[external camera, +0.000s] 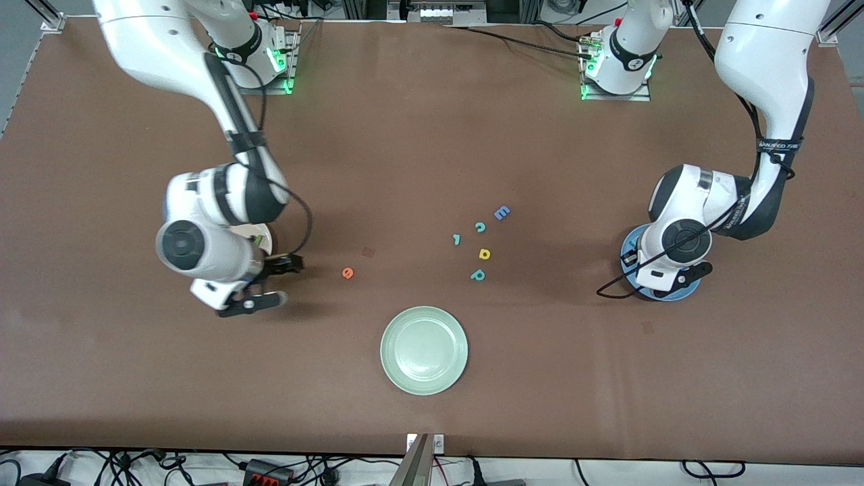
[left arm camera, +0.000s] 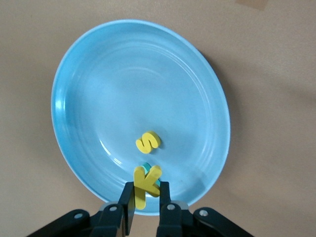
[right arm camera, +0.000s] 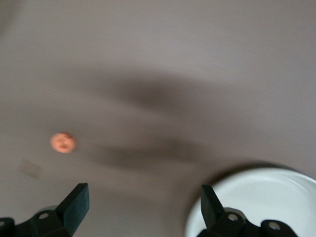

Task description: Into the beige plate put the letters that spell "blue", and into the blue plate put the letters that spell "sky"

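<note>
Fingers (left arm camera: pixel 129 210) of the left gripper (left arm camera: pixel 146 207) clamp a yellow k (left arm camera: pixel 144 183) over the blue plate (left arm camera: pixel 98 74); right gripper (right arm camera: pixel 140 207) fingers spread — brown table (external camera: pixel 432 135), orange e (right arm camera: pixel 62 142) to the left.

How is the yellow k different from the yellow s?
The yellow k is pinched in the left pincer above the blue plate, while the yellow s lies loose in that plate. The k is held in the air; the s lies flat. The k is made of straight strokes; the s is curvy. Both are small yellow foam letters.
</note>
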Motion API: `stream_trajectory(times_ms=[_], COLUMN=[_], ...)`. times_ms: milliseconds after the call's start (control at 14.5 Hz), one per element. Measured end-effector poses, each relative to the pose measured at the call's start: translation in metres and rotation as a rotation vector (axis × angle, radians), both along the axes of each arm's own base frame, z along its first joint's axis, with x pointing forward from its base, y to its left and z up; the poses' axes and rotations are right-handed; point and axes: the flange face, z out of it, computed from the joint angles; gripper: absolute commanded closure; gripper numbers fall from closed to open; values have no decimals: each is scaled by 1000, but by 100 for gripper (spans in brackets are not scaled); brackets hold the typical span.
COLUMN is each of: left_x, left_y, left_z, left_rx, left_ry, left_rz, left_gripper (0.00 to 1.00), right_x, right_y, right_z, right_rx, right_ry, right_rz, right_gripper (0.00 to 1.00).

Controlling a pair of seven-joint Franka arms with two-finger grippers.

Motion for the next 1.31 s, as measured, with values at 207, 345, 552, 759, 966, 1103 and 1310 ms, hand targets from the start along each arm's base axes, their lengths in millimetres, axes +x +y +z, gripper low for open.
stream_trajectory(times_ms=[207,345,552,759,966,1103,1310], left_x=[0,0,2,5,7,9,20], left_y=[2,5,18,23,20,19,19], left_z=[0,0,0,4,6,10,29], left_rx=[-5,-12,-23,-27,-30,-30,-46], left_ry=[5,12,20,15,9,11,29], left_rz=[-14,-34,-49,-53,-58,-61,-143], left_gripper=[76,40,1,0,0,0,0], right_x=[-5,-9,-9,-13,-17,-23,-27], right_y=[50,63,62,71,86,97,104], right_z=[-24,-36,-50,-62,-83,-100,-101], right_rx=[6,5,-3,-5,-1,-3,-15], right_ry=[-60,-70,-64,-70,-106,-115,-95], right_rz=[70,86,86,70,68,58,0], right_gripper=[0,0,0,0,0,1,6])
